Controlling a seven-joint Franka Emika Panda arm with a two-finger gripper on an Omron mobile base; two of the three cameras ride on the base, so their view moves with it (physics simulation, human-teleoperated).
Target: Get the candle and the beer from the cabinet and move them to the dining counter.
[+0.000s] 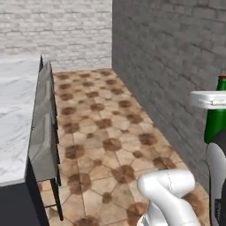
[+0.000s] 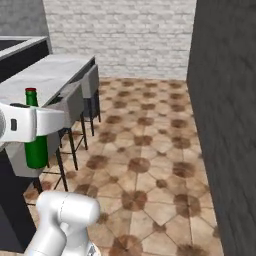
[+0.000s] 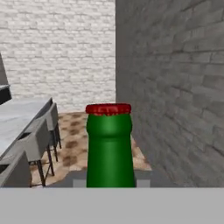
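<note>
no readable text anywhere, beer (image 3: 110, 148) bottle plain green with no label, red cap unmarked, faint marking on the arm too blurry to read

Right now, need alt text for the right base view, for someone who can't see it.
The gripper holds an upright green beer with a red cap at the left, beside the marble dining counter and its stools. Tiled floor runs to a white brick wall.

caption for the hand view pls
Dark-green glass bottle with red cap held upright, marble-topped counter and stools to its left.
</note>
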